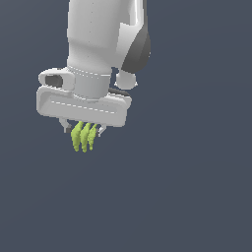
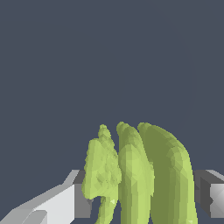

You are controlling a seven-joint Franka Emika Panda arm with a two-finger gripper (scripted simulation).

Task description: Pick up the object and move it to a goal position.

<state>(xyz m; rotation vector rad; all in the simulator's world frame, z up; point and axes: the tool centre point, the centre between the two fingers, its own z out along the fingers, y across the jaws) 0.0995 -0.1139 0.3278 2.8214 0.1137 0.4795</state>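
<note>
The object is a small lime-green bunch of long, curved, banana-like pieces side by side. It hangs just under the white gripper, between the two short fingers, which press on it from both sides. In the wrist view the object fills the space between a grey-white finger on one side and the other finger on the opposite side. The gripper is shut on the object. Its lower ends stick out below the fingertips.
A plain dark grey-blue background fills both views. The white arm rises above the gripper to the top of the exterior view. No goal marker or other thing shows.
</note>
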